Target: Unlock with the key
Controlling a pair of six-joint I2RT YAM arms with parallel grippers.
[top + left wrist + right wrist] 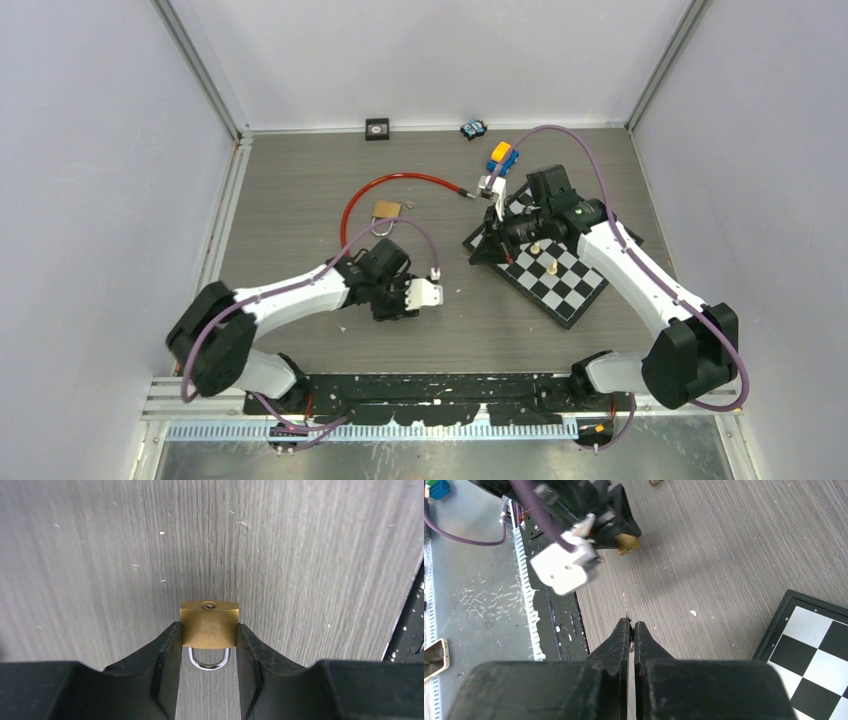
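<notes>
Currently the left gripper (pixel 208 630) has its jaws clamped on the flanks of the brass padlock (pixel 209 622), which it holds above the tabletop (pixel 100 555). The shackle (pixel 207 664) points back toward the wrist and the keyhole (pixel 208 605) sits on the far, outward end. The right gripper (pixel 630 626) has its jaws pressed almost together on a thin sliver, taken to be the key (pixel 625 611) seen edge-on, though this is not certain. In the right wrist view the padlock lies straight ahead of those jaws, clearly apart, with its brass end poking out toward them. Judgement: the right arm makes the approach along the lock's long axis, and the blade must match the slot's orientation.
</notes>
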